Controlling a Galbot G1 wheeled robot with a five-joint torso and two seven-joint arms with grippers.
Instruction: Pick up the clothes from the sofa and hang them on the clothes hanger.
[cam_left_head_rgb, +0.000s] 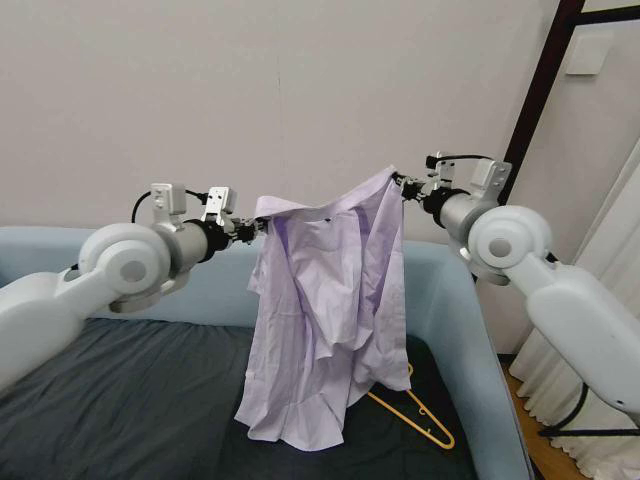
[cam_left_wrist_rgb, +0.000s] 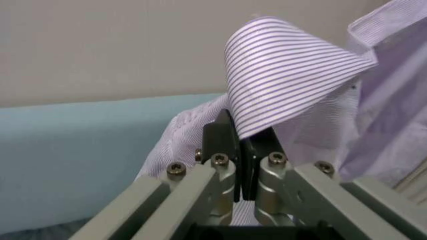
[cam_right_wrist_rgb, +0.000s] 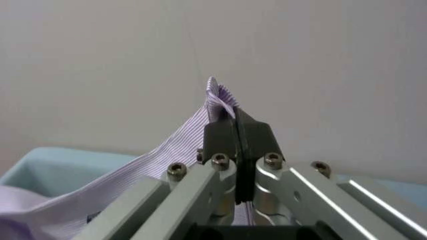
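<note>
The pick-up step looks done: the shirt hangs in the air above the sofa, stretched between the two arms, and its lowest hem hangs free above the sofa's dark seat.

The left gripper is over the middle of the sofa. Its fingers are pressed together on a fold of striped cloth by the collar, which the left wrist view shows curling up out of the jaws. The right gripper is higher, over the sofa's right end. It pinches the opposite shoulder edge, and the right wrist view shows a small tuft of fabric standing above its closed fingertips. Between the two grips the top edge sags slightly, and the body of the shirt falls in loose folds.

A hanger lies flat on the seat at the sofa's right end, partly under the hanging cloth. A dark pole rises beyond that end and may belong to a rack.

The step in hand appears to be the carry toward hanging. The next move probably calls for releasing the right gripper's pinch. The shirt would then have to be brought to the hanger or the rail without dragging. The hanger is not held by either gripper, so one grip may have to be freed for it.
</note>
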